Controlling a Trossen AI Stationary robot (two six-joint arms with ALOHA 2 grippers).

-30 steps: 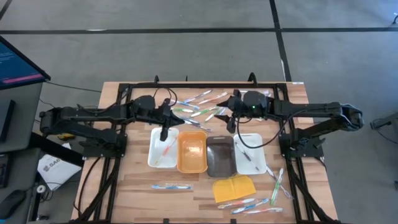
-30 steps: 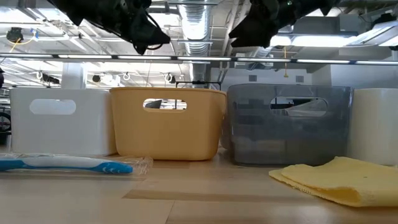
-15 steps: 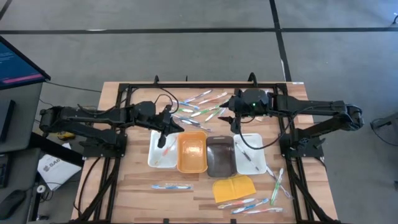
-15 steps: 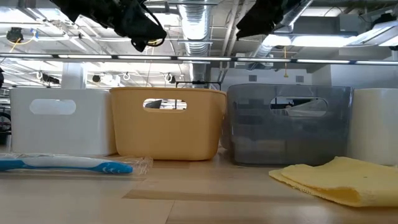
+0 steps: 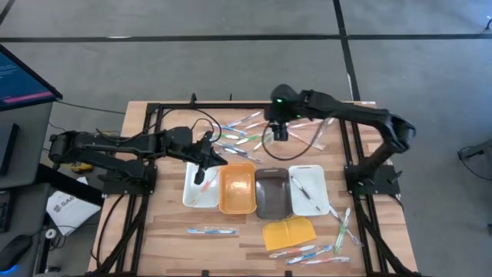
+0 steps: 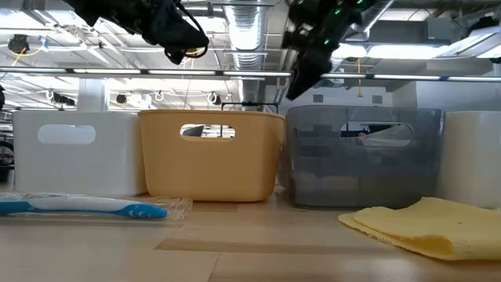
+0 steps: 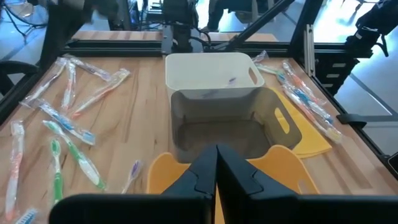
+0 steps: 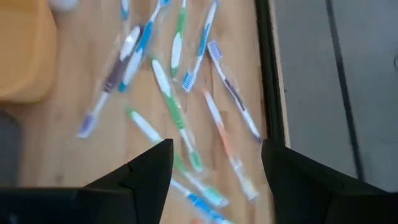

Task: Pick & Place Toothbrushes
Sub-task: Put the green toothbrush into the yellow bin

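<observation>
Four trays in a row: two white (image 5: pixel 191 196), one orange (image 5: pixel 237 206), one grey (image 5: pixel 271 209); one yellow pad (image 5: pixel 289 232); toothbrushes (image 5: pixel 247 132) lie about ten in the loose heap beneath the right gripper (image 5: pixel 280 132), overlapping, so no exact count; one (image 5: pixel 204 187) in the white tray under the left gripper (image 5: pixel 200 175); one (image 5: pixel 302 189) in the other white tray; one (image 5: pixel 211 230) alone, well clear of both grippers; perhaps six more near the pad.

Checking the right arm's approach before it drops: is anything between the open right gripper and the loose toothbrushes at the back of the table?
Nothing visible. The right gripper hangs open above the toothbrush pile, and its wrist view shows nothing in the way between its fingers and the brushes. The shut left gripper is off over the white tray.
</observation>
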